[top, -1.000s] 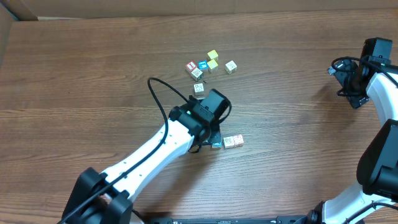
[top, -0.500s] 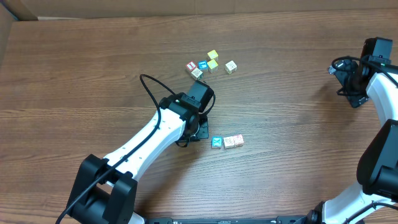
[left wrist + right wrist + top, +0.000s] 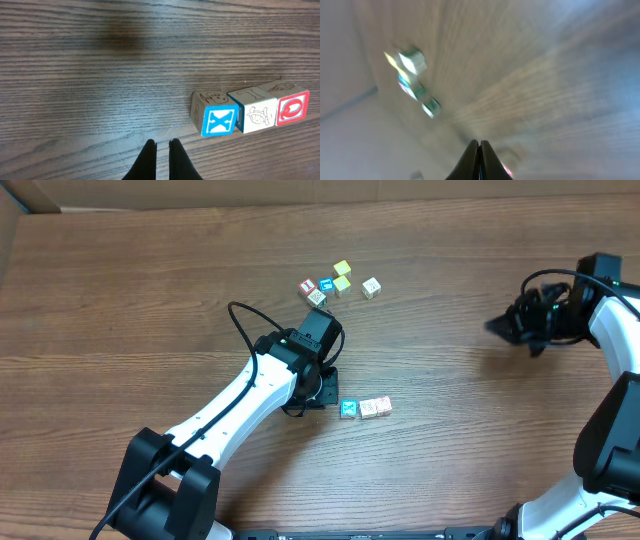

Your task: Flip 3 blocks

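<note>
We take the X block [image 3: 220, 120] as our mark: it lies on the table [image 3: 90, 85] at one end of a tight row, the middle block [image 3: 257, 114] touching its side and the red-ringed block [image 3: 291, 107] touching that one beyond. Our left gripper [image 3: 162, 145] hangs just beside the X block, off its free side, its jaws drawn in to a thin slit with nothing between them. Our right gripper [image 3: 479, 146] is pinched fully together and empty too, well apart from the X block past the row's other end; its own view is too blurred to tell more. The spare cubes [image 3: 338, 283] sit in a loose group well apart from the X block. What worries us is the row's tightness: no gap lets a finger in between the X block and its neighbour, so a grasp there could wedge or drag two blocks at once. Coming down with jaws this narrow would only shove the X block and slide the whole row, and tipping one block may roll its neighbour too.
</note>
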`<state>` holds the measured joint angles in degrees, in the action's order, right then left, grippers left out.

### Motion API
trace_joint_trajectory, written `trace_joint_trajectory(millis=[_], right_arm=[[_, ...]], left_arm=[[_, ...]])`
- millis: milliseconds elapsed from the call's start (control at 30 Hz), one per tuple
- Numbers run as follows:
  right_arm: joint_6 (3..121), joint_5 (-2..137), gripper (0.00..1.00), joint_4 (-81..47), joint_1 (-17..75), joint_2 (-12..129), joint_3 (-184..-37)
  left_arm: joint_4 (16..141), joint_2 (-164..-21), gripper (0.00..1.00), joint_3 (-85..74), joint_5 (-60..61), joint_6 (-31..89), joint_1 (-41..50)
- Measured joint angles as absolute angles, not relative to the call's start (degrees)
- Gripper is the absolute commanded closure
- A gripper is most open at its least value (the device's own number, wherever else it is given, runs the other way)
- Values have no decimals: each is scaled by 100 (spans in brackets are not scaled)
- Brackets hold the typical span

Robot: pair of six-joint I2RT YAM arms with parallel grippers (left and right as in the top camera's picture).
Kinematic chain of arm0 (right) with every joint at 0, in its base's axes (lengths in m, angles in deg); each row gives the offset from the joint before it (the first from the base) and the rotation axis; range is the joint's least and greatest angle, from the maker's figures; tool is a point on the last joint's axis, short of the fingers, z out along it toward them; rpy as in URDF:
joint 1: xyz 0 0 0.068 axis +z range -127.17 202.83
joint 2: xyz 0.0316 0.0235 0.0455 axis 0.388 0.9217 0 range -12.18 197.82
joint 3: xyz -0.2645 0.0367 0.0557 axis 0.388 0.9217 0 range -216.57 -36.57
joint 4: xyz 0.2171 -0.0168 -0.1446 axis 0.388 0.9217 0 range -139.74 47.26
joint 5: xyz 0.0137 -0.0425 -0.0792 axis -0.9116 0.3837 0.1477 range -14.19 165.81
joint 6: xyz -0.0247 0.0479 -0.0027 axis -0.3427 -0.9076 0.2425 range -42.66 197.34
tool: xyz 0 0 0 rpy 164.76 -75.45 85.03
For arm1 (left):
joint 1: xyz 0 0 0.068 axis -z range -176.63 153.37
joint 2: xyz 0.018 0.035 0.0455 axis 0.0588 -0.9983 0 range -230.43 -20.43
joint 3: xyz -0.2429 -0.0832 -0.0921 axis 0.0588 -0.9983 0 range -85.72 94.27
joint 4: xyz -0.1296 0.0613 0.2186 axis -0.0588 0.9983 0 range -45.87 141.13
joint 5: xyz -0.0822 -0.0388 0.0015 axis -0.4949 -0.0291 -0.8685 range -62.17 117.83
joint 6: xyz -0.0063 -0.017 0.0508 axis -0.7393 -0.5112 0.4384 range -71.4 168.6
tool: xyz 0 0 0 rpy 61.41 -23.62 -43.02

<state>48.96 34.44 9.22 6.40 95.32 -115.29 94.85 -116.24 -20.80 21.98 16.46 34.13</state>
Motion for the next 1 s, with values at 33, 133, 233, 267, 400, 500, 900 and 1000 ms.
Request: trace_joint_trajectory(millis=[33,133,233,267,400,500,900,1000], right_arm=[[5023,3466,96,1062,673,9532,-11529],[5399,3805,96,1641,975,9508,-11534],[5602,4393,96,1888,1641,9473,-11534],[5621,4577,96,1899,1884,9469,-11534],[5501,5355,96,1888,2926,9469,-11531],[5252,5781,96,1866,3490,9469,-11520],[4485,6583,96,1647,4386,9012,-11107],[4028,7055,96,1243,4570,8186,-10537]], left_arm=[[9489,-11624,96,-2080,2203,1642,3413],[9509,-11624,96,-2080,2342,1568,3413],[9542,-11624,96,-2080,2642,1364,3413],[9537,-11624,96,-2080,2727,1290,3413],[9515,-11624,96,-2080,2944,1148,3413],[9539,-11624,96,-2080,3112,1106,3411],[9826,-11624,96,-2080,2133,1489,2342],[9824,-11624,96,-2080,1774,1614,2122]])
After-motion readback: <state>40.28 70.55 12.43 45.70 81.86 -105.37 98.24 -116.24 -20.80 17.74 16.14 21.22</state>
